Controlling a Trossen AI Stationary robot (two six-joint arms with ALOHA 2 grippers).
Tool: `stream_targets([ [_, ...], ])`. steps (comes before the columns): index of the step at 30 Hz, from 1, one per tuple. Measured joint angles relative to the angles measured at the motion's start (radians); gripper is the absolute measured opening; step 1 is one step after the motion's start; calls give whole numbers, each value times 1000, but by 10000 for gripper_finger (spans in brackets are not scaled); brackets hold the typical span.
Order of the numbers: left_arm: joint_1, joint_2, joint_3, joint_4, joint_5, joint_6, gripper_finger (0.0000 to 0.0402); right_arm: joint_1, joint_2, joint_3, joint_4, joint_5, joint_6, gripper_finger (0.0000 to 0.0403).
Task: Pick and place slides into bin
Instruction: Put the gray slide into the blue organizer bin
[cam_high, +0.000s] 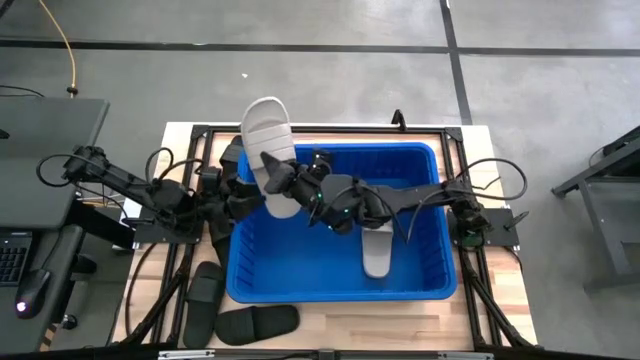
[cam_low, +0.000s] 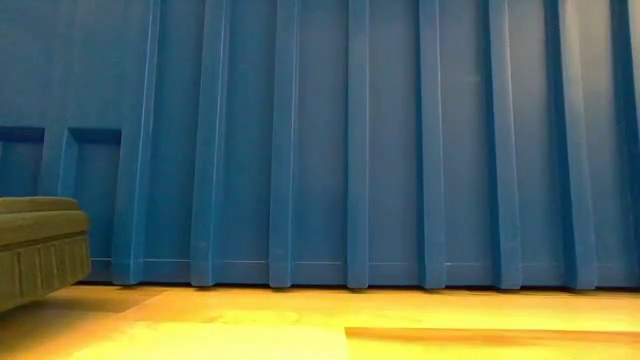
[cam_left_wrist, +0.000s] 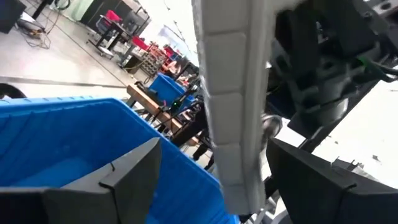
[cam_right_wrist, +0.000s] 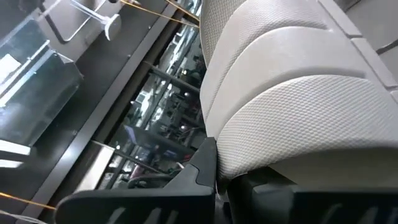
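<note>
Two black slides on the table at six to seven o'clock, just outside the bin's near wall: one lying crosswise (cam_high: 256, 322), one lengthwise (cam_high: 204, 300) beside it; bin (cam_high: 432, 290), bright blue, ribbed, at table centre; light grey slide (cam_high: 377, 248) lying inside it toward four o'clock; second light grey slide (cam_high: 270, 150) held up over the bin's rim at eleven o'clock, its far end jutting past the rim; right gripper (cam_right_wrist: 217, 180), reaching in from three o'clock, pressed together on this slide's edge; left gripper (cam_left_wrist: 211, 180), from nine o'clock, spread wide with the same slide between its fingers (cam_left_wrist: 130, 180), whether touching cannot be told.
</note>
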Motion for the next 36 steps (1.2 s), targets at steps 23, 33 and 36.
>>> stream_targets([
  [23,2,44,-2,150,127,132,35,16,15,2,26,-133,-58,6],
  [33,0,43,-1,141,284,140,35,78,21,0,9,-55,-176,92],
  [36,0,43,0,110,333,92,35,110,6,-1,-81,-24,-196,127],
])
